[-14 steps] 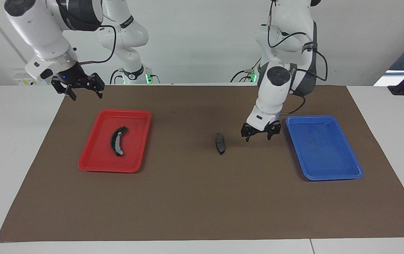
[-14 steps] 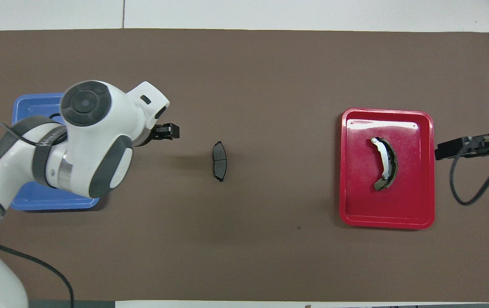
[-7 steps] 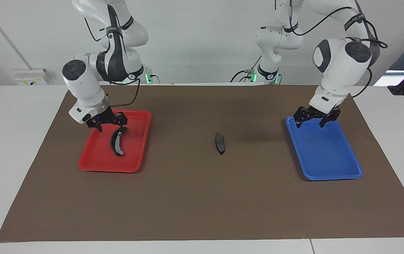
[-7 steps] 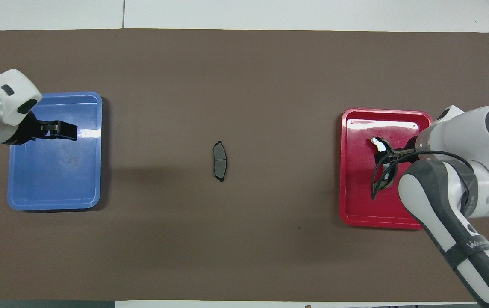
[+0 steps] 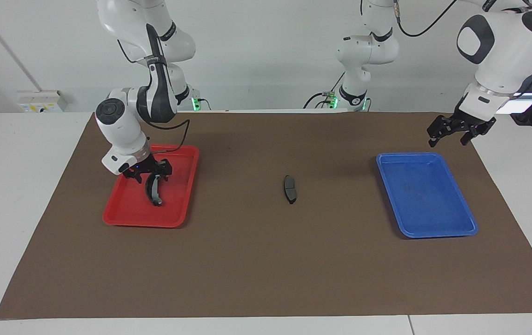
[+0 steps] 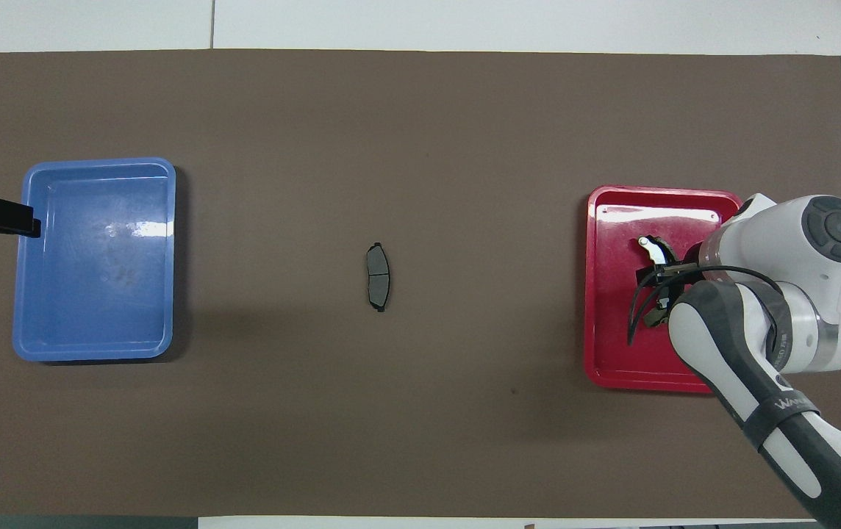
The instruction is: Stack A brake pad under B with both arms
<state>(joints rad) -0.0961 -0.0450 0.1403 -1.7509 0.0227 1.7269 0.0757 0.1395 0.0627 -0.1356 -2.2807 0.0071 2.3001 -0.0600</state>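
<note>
The A brake pad (image 5: 290, 188), a short dark grey pad, lies flat on the brown mat mid-table, also in the overhead view (image 6: 377, 277). B (image 5: 155, 191), the black crescent with a light grey band, lies in the red tray (image 5: 126, 217); in the overhead view B (image 6: 653, 247) is mostly covered by the right arm. My right gripper (image 5: 149, 176) is low over B's middle, open, with a finger on each side of it. My left gripper (image 5: 452, 136) is open, empty and raised beside the blue tray (image 5: 438, 232), over the mat at the left arm's end.
The red tray (image 6: 612, 353) is at the right arm's end, the blue tray (image 6: 97, 163) at the left arm's end. The brown mat (image 5: 266, 270) covers most of the white table. The right arm's cable loops over the red tray.
My right gripper has come down over B's middle. My left gripper has drawn away from the pad, across the blue tray, and risen.
</note>
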